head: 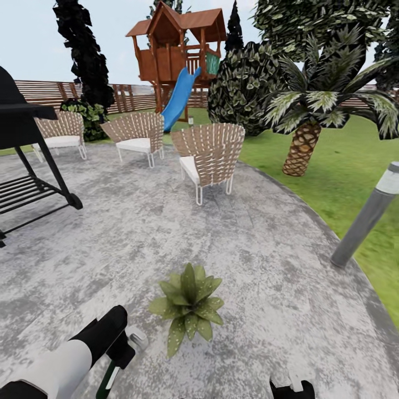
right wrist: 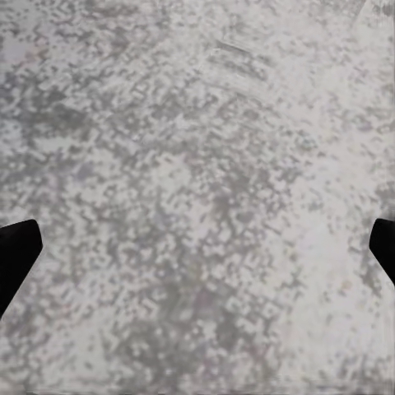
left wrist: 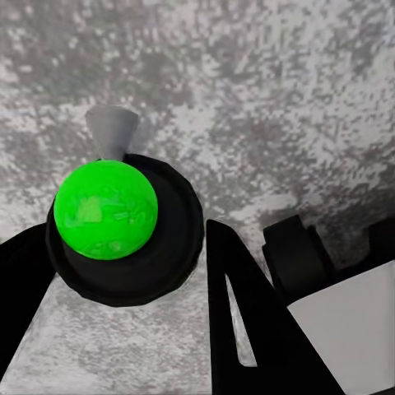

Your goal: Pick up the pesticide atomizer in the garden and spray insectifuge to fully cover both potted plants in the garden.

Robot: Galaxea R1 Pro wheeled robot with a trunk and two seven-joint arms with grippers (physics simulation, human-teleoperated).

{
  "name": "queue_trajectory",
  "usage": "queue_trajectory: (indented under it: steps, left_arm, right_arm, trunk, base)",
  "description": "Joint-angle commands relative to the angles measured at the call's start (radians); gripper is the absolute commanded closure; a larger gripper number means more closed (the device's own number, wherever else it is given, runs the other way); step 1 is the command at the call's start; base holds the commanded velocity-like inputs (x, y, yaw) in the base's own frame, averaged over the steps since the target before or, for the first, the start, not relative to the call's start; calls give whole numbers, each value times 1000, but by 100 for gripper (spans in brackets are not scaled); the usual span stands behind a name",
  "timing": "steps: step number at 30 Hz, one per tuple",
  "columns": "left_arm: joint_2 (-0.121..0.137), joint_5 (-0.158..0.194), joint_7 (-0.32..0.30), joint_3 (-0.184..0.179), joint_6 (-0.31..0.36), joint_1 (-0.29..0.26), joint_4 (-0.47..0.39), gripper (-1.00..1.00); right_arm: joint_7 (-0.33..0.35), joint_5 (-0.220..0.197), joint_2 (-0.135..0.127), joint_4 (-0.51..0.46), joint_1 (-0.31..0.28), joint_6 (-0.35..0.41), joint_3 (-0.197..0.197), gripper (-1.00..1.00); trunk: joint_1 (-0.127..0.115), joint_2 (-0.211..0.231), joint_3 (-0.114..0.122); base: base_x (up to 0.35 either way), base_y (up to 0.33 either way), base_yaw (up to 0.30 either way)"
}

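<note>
no readable text, no labels, no brands, no numbers, no signs

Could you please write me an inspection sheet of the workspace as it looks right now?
Surface: round grey stone patio, lawn to its right.
Job's things: one potted plant on the patio just ahead; atomizer in the left gripper, near the plant; in the left wrist view a bright green round part sits between the fingers. Pale specks seen on the leaves.
Clutter: three wicker chairs, black grill, bollard lamp.
Grippers: left shut on atomizer; right open over bare stone.
Cables: nothing seen.
Surroundings: playhouse with slide, fence, palm, bushes.
</note>
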Motion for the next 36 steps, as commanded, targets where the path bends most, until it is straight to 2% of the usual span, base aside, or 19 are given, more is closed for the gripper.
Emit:
queue_trajectory:
  steps: [1, 6, 15, 21, 33, 36]
  left_arm:
    - [1, -10, -10, -4, 1, 0, -2, 100]
    - [3, -10, -10, -3, 1, -1, -3, 100]
    - [2, -10, -14, -2, 0, -1, -5, 100]
    - [0, -10, -16, -2, -2, -1, -6, 100]
    - [-8, -6, -24, -10, -1, -21, -16, 100]
    - [-9, -7, -25, -13, 0, -39, -70, 100]
  right_arm:
    - [5, 8, 0, 1, -1, -4, -9, -100]
    - [5, 8, 0, 1, -1, -4, -9, -100]
    - [5, 8, 0, 1, -1, -4, -9, -100]
    - [5, 8, 0, 2, -1, -4, -9, -100]
    - [5, 8, 0, 1, -1, -4, -10, -100]
    - [5, 8, 0, -6, -1, -3, -11, -100]
  trunk:
    - [0, 0, -1]
    - [0, 0, -1]
    - [0, 0, -1]
    - [0, 0, -1]
    - [0, 0, -1]
    - [0, 0, -1]
  base:
    - [-110, 302, -299]
    - [-132, 299, -267]
    - [-20, 305, -35]
    - [9, 307, -249]
    - [224, 239, -270]
    - [86, 59, -34]
